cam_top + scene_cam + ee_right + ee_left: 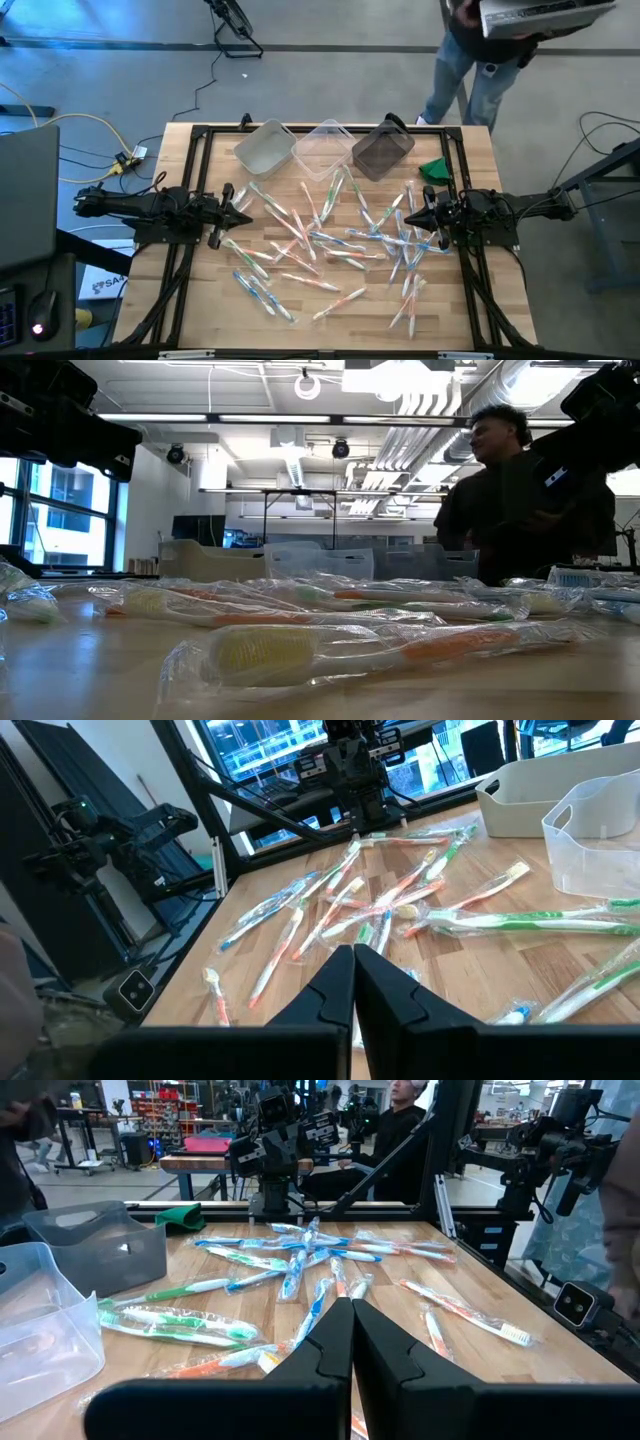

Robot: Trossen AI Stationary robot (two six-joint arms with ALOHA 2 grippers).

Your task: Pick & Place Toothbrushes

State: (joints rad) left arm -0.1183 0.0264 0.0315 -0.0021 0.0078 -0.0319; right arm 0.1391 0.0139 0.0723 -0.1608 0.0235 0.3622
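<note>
While both hands sit clenched, toothbrushes [330, 245] lie scattered, seemingly pointing every direction.

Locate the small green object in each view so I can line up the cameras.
High view: green object at the table's far right, beside the dark bin.
Low view: not visible.
Left wrist view: green object at the table edge, just beyond the dark bin.
Right wrist view: not in it.
Shared landmark: the dark bin next to it.
</note>
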